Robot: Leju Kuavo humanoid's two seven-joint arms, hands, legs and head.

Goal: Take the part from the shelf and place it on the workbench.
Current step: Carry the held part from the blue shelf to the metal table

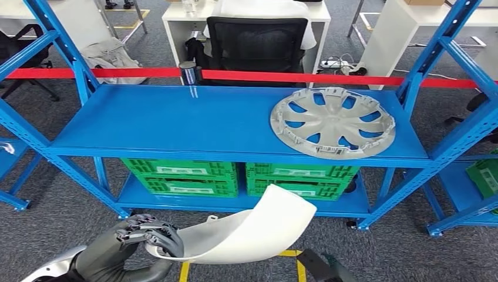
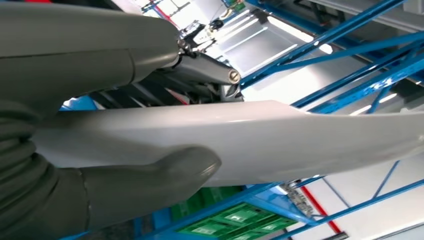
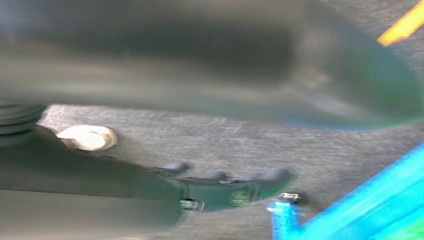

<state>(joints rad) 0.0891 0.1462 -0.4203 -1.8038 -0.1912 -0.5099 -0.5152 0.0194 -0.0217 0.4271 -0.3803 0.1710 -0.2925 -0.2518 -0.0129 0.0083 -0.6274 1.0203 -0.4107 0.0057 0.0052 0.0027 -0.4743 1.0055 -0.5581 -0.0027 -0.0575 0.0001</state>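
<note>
We see the left hand (image 1: 144, 238) gripping one end of a curved white plastic panel (image 1: 252, 229), the part, low in front of the robot and off the blue metal shelf (image 1: 176, 120). Dark fingers curl over the panel's edge in the head view. In the left wrist view the thick grey thumb (image 2: 165, 172) presses one face of the white panel (image 2: 280, 135) with the fingers (image 2: 200, 70) on the far side, so the grip is firm. The panel arcs up and to the right, its free end in front of the shelf's lower tier.

The right hand (image 3: 225, 187) hangs over grey carpet (image 3: 200, 140), fingers stretched fairly straight, holding nothing; the view is blurred.

On the shelf top, right side, lies a silver plastic wheel cover (image 1: 332, 122). Green plastic crates (image 1: 241, 177) sit on the lower tier. Behind runs a red barrier strip (image 1: 264, 77), then a black office chair (image 1: 258, 42).
</note>
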